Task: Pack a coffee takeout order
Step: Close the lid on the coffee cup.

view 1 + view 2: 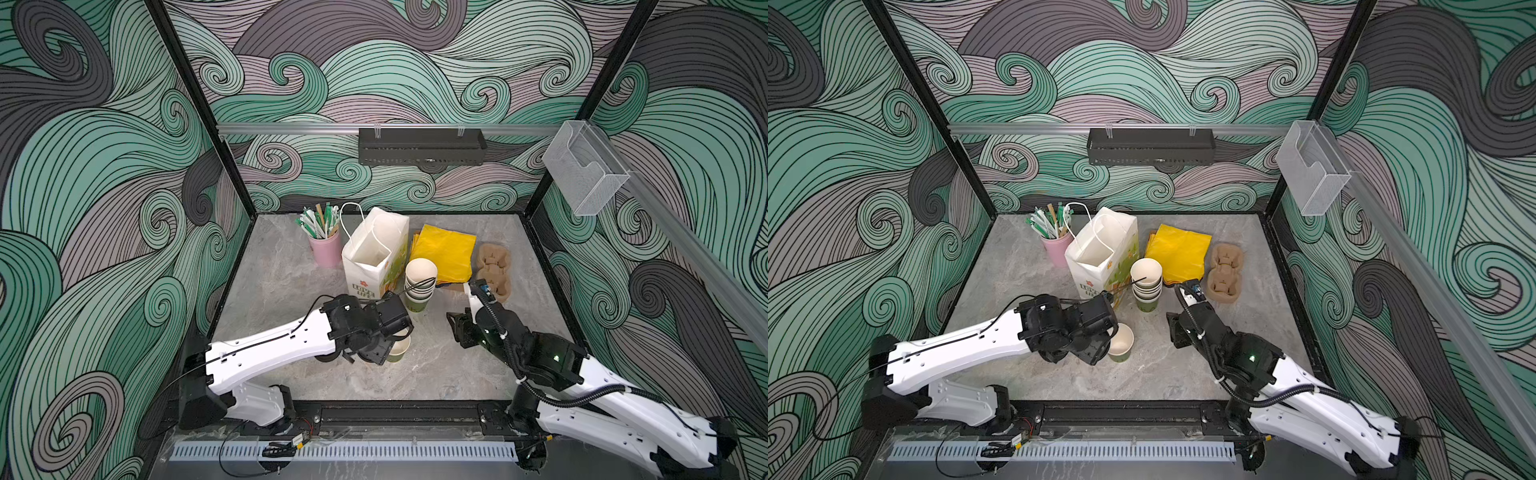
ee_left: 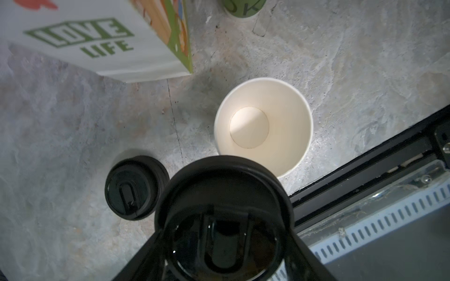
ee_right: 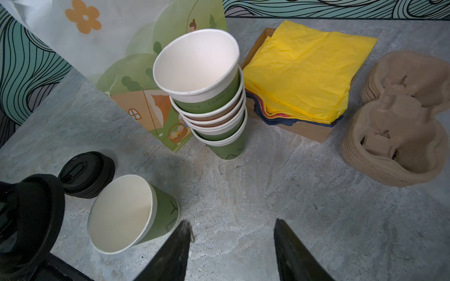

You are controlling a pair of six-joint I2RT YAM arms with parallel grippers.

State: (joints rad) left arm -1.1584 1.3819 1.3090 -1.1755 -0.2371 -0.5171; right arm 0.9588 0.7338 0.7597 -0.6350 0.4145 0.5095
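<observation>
Near cup [image 2: 264,97] rim | left claw [image 2: 224,245] pinching lid [image 2: 224,180]; right claw [image 3: 233,243] spread over bare tabletop [image 3: 304,194]

The bag [image 1: 374,253] stands on the desk [image 1: 436,378]. Just left of it is the straw holder [image 1: 326,251]; at its right front corner, the cup stack [image 1: 419,286]. Right of the bag lies the sheet pile [image 1: 446,253], with the carrier stack [image 1: 492,270] farther right. Before the bag stand a lone cup [image 2: 263,121] and the lid stack [image 2: 136,187]; a lid [image 2: 219,180] in the left end effector [image 2: 224,228] hangs beside that cup.
</observation>
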